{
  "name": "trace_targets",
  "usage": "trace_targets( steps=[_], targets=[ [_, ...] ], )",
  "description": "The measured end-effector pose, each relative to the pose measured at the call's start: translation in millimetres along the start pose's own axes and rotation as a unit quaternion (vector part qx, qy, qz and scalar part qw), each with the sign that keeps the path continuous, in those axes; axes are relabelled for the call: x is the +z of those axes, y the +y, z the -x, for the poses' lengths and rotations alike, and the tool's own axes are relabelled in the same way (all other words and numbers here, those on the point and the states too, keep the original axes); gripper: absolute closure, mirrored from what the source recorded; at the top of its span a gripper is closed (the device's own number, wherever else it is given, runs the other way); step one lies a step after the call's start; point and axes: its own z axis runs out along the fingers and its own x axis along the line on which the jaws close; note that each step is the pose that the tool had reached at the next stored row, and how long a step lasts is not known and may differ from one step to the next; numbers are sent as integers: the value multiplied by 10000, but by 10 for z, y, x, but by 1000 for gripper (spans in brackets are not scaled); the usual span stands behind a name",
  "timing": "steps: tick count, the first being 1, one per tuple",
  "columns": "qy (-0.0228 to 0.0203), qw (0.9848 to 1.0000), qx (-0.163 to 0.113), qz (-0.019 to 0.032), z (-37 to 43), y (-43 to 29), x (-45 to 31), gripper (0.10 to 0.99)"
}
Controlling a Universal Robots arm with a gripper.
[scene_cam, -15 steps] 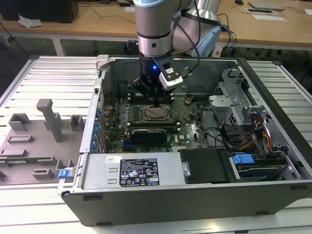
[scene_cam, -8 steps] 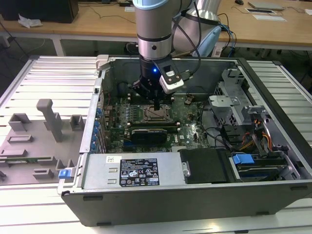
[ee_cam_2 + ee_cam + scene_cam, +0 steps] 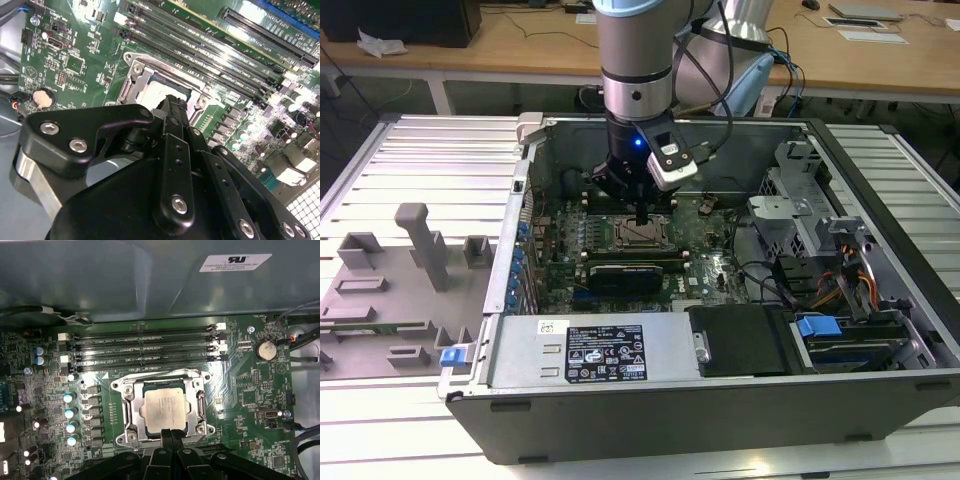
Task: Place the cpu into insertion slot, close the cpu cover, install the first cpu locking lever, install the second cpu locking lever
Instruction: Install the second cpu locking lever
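The chip [image 3: 165, 410] sits in its socket [image 3: 131, 416] at lower centre, cover [image 3: 201, 405] down around it, while the claw [image 3: 171, 436], fingers together and empty, presses at the socket's edge.

Not much legible here tbh. In the first wrist view there's a white sticker [image 3: 235, 262] on the grey case wall with a bold certification-type mark, small print underneath unreadable. The exterior view shows a black label [image 3: 608, 359] on the power supply [image 3: 590, 352], packed with tiny symbols, too small to read.
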Motion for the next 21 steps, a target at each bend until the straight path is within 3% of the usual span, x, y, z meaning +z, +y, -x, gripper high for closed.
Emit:
trace_targets(
  steps=[8,11,13,14,18,21],
  targets=[
    [0,10000,0,5,16,-203,1,980],
    [3,10000,-2,47,18,-247,5,980],
    [15,9998,-4,184,9,-285,15,980],
    [25,9995,-3,322,-7,-321,26,980],
    [52,9978,6,656,-72,-485,74,980],
    [60,9971,8,753,-87,-534,92,980]
  ],
)
